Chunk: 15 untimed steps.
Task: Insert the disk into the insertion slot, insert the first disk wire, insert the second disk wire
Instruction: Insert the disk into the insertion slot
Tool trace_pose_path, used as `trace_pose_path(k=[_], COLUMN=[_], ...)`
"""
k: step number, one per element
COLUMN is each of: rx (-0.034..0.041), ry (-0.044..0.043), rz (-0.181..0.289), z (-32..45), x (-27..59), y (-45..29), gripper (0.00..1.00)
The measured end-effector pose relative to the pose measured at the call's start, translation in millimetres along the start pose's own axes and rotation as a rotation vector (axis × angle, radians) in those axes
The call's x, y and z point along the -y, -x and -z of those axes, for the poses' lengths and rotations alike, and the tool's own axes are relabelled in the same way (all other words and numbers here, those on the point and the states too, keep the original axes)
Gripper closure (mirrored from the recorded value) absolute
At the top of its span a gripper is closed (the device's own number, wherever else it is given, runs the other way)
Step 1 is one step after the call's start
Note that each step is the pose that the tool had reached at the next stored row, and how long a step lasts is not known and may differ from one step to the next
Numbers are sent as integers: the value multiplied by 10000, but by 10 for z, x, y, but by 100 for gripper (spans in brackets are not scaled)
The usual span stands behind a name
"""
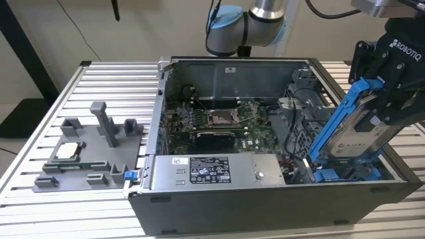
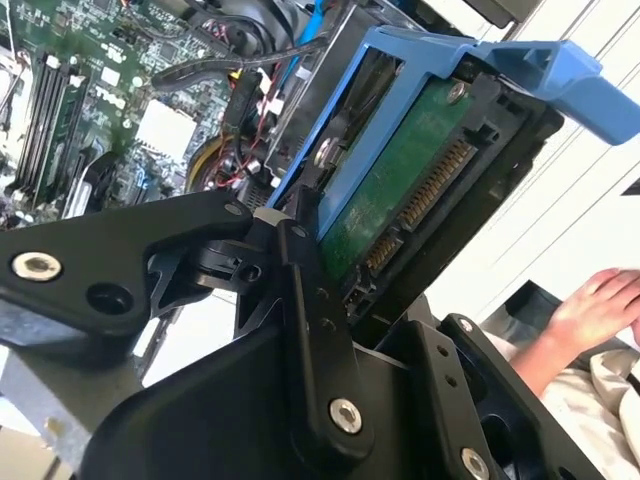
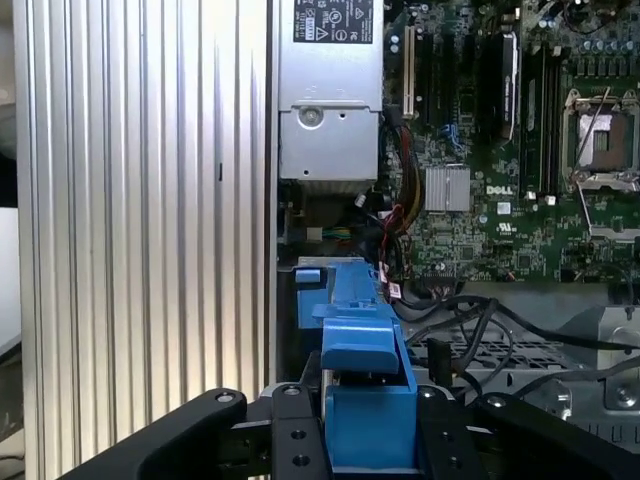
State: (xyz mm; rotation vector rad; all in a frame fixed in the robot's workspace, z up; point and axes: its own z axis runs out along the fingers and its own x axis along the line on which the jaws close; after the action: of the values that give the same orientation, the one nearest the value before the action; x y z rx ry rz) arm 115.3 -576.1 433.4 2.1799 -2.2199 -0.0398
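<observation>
My gripper (image 1: 383, 102) is shut on the disk (image 1: 355, 139), a silver-grey drive with a white label clipped in a bright blue carrier. The disk hangs steeply tilted over the front corner of the open computer case at the exterior view's right. Its lower end reaches down to the blue rails of the insertion slot (image 1: 335, 175). In the second wrist view the black fingers (image 2: 312, 300) clamp the disk (image 2: 400, 190), whose green board and connector face the camera. The first wrist view looks along the blue carrier (image 3: 365, 390) held in the gripper (image 3: 370, 445).
A grey power supply box (image 1: 212, 172) with a white sticker lies beside the slot, and the motherboard (image 1: 219, 119) sits behind it. Black cables (image 3: 470, 315) run next to the bay. A grey fixture (image 1: 93, 149) stands at the exterior view's left. A person's hand (image 2: 600, 300) rests nearby.
</observation>
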Motion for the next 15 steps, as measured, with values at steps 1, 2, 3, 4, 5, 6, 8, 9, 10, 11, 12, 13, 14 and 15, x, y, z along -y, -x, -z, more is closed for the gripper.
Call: trace_pose_path(k=[1, 2, 3, 4, 5, 6, 8, 9, 10, 11, 12, 13, 14, 15], rx=[-1, -1, 0, 0, 2, 5, 4, 4, 5, 4, 5, 5, 5, 5], ry=[0, 0, 0, 0, 0, 0, 0, 0, 0, 0, 0, 0, 0, 0], rz=[0, 0, 0, 0, 0, 0, -1, 0, 0, 0, 0, 0, 0, 0], z=[-13, -25, -38, -52, -59, -66, -78, -85, -94, -104, -117, -129, -143, -157], x=[1, 1, 2, 2, 6, 13, 30, 40, 50, 59, 67, 73, 79, 83], y=[0, 0, 0, 0, 0, 0, 0, 1, 1, 1, 2, 2, 1, 2], gripper=[100, 100, 100, 100, 100, 100, 100, 100, 100, 100, 100, 100, 100, 100])
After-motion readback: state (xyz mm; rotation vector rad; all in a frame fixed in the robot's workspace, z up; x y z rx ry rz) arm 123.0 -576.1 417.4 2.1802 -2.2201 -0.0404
